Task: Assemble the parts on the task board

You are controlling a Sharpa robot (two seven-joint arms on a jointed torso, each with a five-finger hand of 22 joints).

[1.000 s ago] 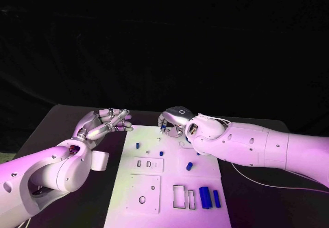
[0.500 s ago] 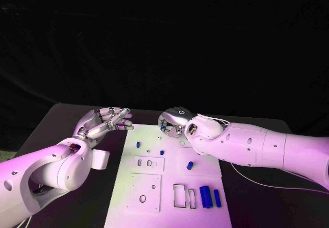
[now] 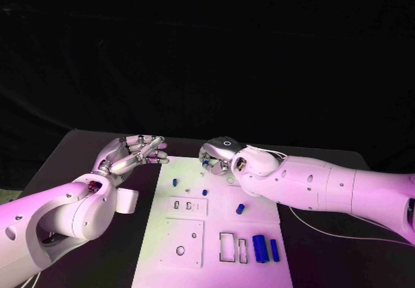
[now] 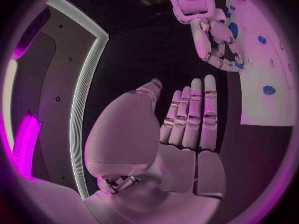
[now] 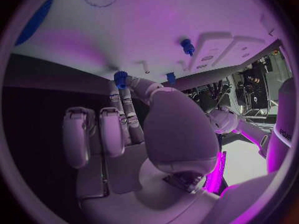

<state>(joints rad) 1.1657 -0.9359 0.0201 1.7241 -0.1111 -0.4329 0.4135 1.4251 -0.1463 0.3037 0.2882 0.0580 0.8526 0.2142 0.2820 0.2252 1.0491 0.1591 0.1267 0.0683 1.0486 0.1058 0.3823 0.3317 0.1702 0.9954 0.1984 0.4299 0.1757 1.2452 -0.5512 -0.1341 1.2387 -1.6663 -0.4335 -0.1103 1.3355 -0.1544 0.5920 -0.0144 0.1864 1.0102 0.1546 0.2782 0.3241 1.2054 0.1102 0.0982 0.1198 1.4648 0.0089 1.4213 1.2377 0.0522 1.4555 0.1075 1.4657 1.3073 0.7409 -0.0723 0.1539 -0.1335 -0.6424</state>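
Observation:
The white task board (image 3: 216, 225) lies in the middle of the black table. My right hand (image 3: 218, 156) hovers over the board's far edge and pinches a small blue part (image 3: 205, 161) between thumb and finger; the right wrist view shows that blue part (image 5: 120, 78) at the fingertips, close to the board (image 5: 156, 20). My left hand (image 3: 134, 153) is raised left of the board's far corner, fingers apart and empty; in the left wrist view its palm (image 4: 187, 134) is flat. Small blue parts (image 3: 174, 182) (image 3: 205, 192) (image 3: 240, 209) stand on the board, and two longer ones (image 3: 258, 247) (image 3: 273, 251) lie near its front right.
The board carries a slotted plate (image 3: 187, 207), a plate with round holes (image 3: 182, 243) and rectangular frames (image 3: 226, 248). A thin cable (image 3: 320, 225) runs over the table under my right arm. Black table surface lies on both sides of the board.
My right hand has edged slightly left and down at the board's far edge, still pinching the blue part. The left hand has barely moved.

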